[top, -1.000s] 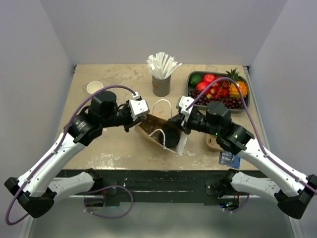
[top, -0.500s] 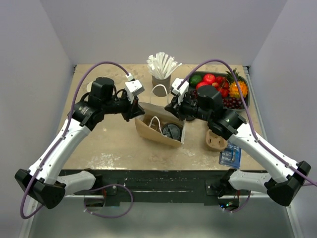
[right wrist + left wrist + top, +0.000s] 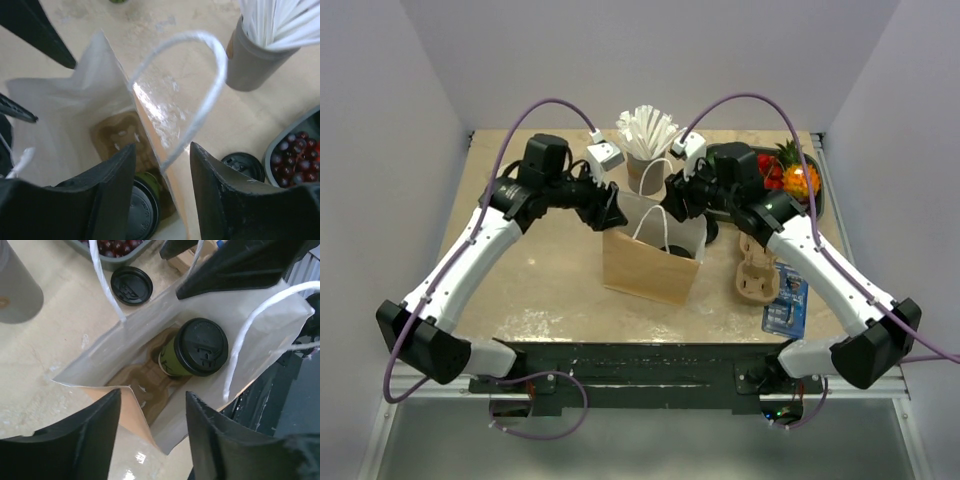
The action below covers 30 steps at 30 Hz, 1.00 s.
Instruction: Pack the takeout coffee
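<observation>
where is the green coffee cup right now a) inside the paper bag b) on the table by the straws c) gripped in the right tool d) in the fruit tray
a: the left wrist view shows the green cup standing lidded inside the open paper bag.

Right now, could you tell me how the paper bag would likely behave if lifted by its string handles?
The paper bag would probably flex, since its thin walls crease in the left wrist view. With the coffee cup sitting toward one end, it may tilt that way. It is likely light, holding one small cup.
</observation>
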{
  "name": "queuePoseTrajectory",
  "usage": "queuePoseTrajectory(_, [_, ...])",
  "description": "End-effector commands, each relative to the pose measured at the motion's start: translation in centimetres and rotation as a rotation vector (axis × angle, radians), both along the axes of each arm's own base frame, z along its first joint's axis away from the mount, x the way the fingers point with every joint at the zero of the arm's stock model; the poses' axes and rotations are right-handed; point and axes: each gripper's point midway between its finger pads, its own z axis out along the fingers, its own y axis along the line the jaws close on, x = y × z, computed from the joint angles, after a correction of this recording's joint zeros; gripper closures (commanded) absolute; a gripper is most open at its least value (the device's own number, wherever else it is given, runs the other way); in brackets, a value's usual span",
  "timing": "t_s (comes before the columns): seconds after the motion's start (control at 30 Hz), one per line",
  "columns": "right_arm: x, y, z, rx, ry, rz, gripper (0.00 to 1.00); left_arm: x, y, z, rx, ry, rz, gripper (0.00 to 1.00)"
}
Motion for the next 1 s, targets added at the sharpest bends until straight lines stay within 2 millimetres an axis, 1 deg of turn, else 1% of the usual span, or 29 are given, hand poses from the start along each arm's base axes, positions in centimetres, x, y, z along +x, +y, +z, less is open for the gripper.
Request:
queuePoseTrajectory(0.0, [-1.0, 0.8, 8.7, 0.132, -0.147, 0.064, 0.45, -0.4, 0.1, 6.1, -0.077, -0.137, -0.034, 0.32])
queuePoseTrajectory(0.03, [-1.2, 0.8, 9.3, 0.139, -0.152, 0.070, 0.43, -0.5, 0.1, 7.5, -0.090, -0.170, -0.032, 0.30])
queuePoseTrajectory(0.07, [-1.3, 0.8, 11.1, 0.162, -0.174, 0.069, 0.38, -0.5, 0.2, 8.1, -0.092, -0.179, -0.029, 0.25])
queuePoseTrajectory(0.1, [-1.3, 0.8, 11.7, 0.168, -0.178, 0.068, 0.37, -0.7, 0.4, 8.4, -0.086, -0.177, -0.027, 0.24])
queuePoseTrajectory(0.13, [-1.3, 0.8, 12.0, 0.170, -0.173, 0.065, 0.37, -0.6, 0.5, 9.1, -0.081, -0.206, -0.032, 0.24])
queuePoseTrajectory(0.17, [-1.1, 0.8, 12.9, 0.185, -0.186, 0.063, 0.37, -0.4, 0.6, 9.2, -0.068, -0.220, -0.028, 0.23])
queuePoseTrajectory(0.2, [-0.5, 1.0, 12.7, 0.184, -0.187, 0.060, 0.37, -0.3, 0.8, 9.3, -0.055, -0.232, -0.025, 0.23])
queuePoseTrajectory(0.23, [0.4, 1.0, 13.4, 0.200, -0.225, 0.052, 0.39, 0.1, 1.1, 9.6, -0.040, -0.265, -0.015, 0.22])
queuePoseTrajectory(0.27, [1.1, 1.2, 13.0, 0.195, -0.241, 0.053, 0.40, 0.9, 1.6, 9.5, -0.017, -0.285, 0.018, 0.21])
queuePoseTrajectory(0.3, [2.3, 1.6, 12.2, 0.187, -0.248, 0.052, 0.42, 1.3, 1.8, 9.8, -0.009, -0.308, 0.031, 0.20])
queuePoseTrajectory(0.33, [3.6, 1.8, 12.7, 0.205, -0.290, 0.056, 0.46, 2.0, 2.2, 10.0, 0.008, -0.336, 0.042, 0.20])
queuePoseTrajectory(0.4, [5.7, 2.2, 11.8, 0.210, -0.298, 0.079, 0.51, 3.3, 3.2, 10.3, 0.054, -0.383, 0.096, 0.20])
queuePoseTrajectory(0.43, [8.3, 2.3, 10.1, 0.203, -0.284, 0.070, 0.56, 4.1, 4.0, 10.8, 0.076, -0.417, 0.124, 0.20])
queuePoseTrajectory(0.47, [9.2, 2.7, 10.6, 0.210, -0.303, 0.100, 0.60, 4.9, 5.0, 11.1, 0.105, -0.437, 0.170, 0.19])
queuePoseTrajectory(0.5, [10.2, 2.8, 10.3, 0.207, -0.307, 0.111, 0.63, 5.3, 5.6, 11.2, 0.120, -0.445, 0.194, 0.18])
queuePoseTrajectory(0.53, [12.4, 2.9, 8.4, 0.193, -0.290, 0.107, 0.67, 5.9, 6.8, 11.7, 0.135, -0.463, 0.229, 0.17])
queuePoseTrajectory(0.57, [13.4, 2.8, 9.0, 0.187, -0.324, 0.104, 0.68, 6.2, 7.5, 11.7, 0.151, -0.465, 0.254, 0.17])
queuePoseTrajectory(0.6, [14.4, 2.7, 8.5, 0.183, -0.325, 0.092, 0.70, 6.2, 8.2, 11.5, 0.165, -0.455, 0.268, 0.17])
queuePoseTrajectory(0.63, [16.0, 2.3, 8.2, 0.184, -0.339, 0.070, 0.73, 6.5, 9.0, 11.4, 0.182, -0.455, 0.288, 0.17])
queuePoseTrajectory(0.67, [16.9, 1.8, 7.9, 0.187, -0.337, 0.044, 0.73, 6.6, 9.5, 11.2, 0.192, -0.449, 0.300, 0.16])
queuePoseTrajectory(0.7, [17.9, 0.9, 7.8, 0.187, -0.344, 0.003, 0.74, 6.4, 9.9, 11.2, 0.199, -0.448, 0.310, 0.16])
queuePoseTrajectory(0.73, [18.8, 0.3, 7.8, 0.194, -0.359, -0.035, 0.75, 6.5, 10.3, 10.7, 0.210, -0.438, 0.316, 0.16])
queuePoseTrajectory(0.77, [19.3, -0.3, 8.0, 0.216, -0.350, -0.070, 0.75, 6.5, 10.6, 10.5, 0.219, -0.436, 0.323, 0.16])
queuePoseTrajectory(0.8, [19.9, -1.5, 7.8, 0.221, -0.339, -0.106, 0.76, 6.4, 10.8, 10.3, 0.225, -0.433, 0.328, 0.16])
queuePoseTrajectory(0.87, [20.3, -2.4, 8.7, 0.263, -0.356, -0.145, 0.76, 6.5, 11.2, 9.6, 0.232, -0.416, 0.337, 0.16])
queuePoseTrajectory(0.9, [20.8, -3.5, 9.1, 0.270, -0.372, -0.178, 0.76, 6.5, 11.4, 9.3, 0.235, -0.411, 0.339, 0.16])
queuePoseTrajectory(0.93, [20.8, -3.7, 8.5, 0.288, -0.344, -0.192, 0.75, 6.5, 11.5, 9.3, 0.236, -0.410, 0.344, 0.16])
queuePoseTrajectory(0.97, [20.9, -4.0, 8.5, 0.303, -0.330, -0.204, 0.75, 6.5, 11.6, 9.2, 0.237, -0.408, 0.346, 0.16])
